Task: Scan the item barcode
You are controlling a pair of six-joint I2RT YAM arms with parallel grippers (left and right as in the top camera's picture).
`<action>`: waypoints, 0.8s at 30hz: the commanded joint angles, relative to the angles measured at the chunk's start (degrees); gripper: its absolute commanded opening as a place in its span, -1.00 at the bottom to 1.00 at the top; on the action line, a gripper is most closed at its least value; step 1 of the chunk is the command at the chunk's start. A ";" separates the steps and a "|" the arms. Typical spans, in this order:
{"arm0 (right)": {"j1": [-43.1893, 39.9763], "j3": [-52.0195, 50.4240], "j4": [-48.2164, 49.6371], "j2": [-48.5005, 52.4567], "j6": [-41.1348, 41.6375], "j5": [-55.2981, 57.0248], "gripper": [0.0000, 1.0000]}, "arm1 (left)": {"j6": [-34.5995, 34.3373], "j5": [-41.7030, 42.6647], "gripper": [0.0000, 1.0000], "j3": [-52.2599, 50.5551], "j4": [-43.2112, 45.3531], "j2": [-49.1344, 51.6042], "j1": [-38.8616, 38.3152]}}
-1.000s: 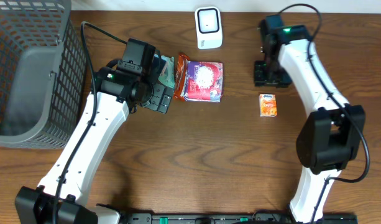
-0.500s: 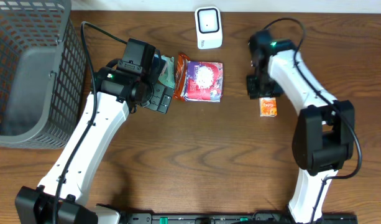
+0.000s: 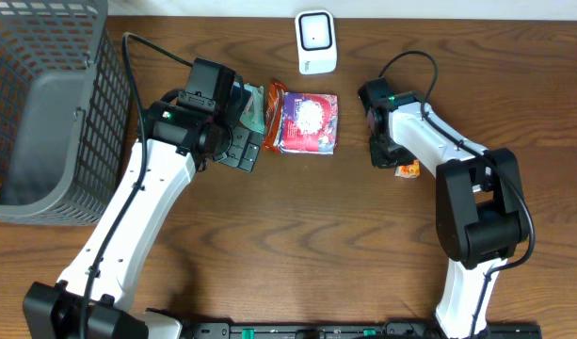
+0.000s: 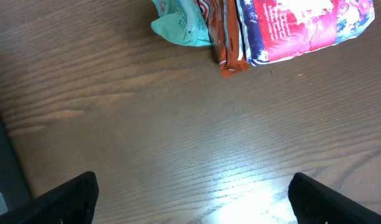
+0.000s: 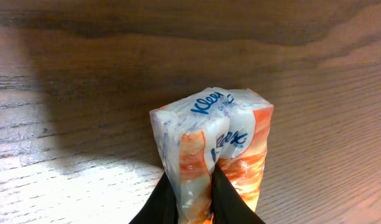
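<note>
- Orange-and-white Kleenex tissue pack (image 5: 212, 140), soft and plastic-wrapped, sits at the right side of the brown wooden table (image 3: 297, 235). From overhead only an orange corner of it shows from under the arm.
- Right gripper (image 5: 193, 190) is nearly closed and pinches the middle of the pack. Its black fingers (image 5: 168, 202) squeeze the wrapper into a crease between them.
- Whether the pack rests on the wood or is raised off it cannot be told.
- Left gripper (image 4: 199, 199) hangs over bare wood with its jaws spread wide and nothing between them.
- Just beyond the left gripper lie three snack packets side by side: a crumpled teal bag (image 4: 178, 22), a thin orange-brown wrapper (image 4: 230, 37) and a red, white and blue pouch (image 4: 302, 28).
- White box-shaped barcode scanner (image 3: 316, 40) stands at the far edge of the table, between the two arms and apart from the tissue pack.
- Grey plastic basket (image 3: 43, 104) fills the far left corner.
</note>
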 commanded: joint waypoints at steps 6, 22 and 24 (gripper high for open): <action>-0.26 5.53 -4.74 0.37 0.33 -12.24 -0.99 | -0.72 0.33 0.96 0.68 -0.17 0.11 0.17; -7.28 12.74 -5.35 0.74 -11.54 -56.02 -0.98 | -0.72 0.33 0.96 0.68 -0.17 0.11 0.17; -8.35 10.58 -3.02 0.74 -11.52 -60.78 -0.98 | -0.72 0.33 0.95 0.68 -0.17 0.11 0.17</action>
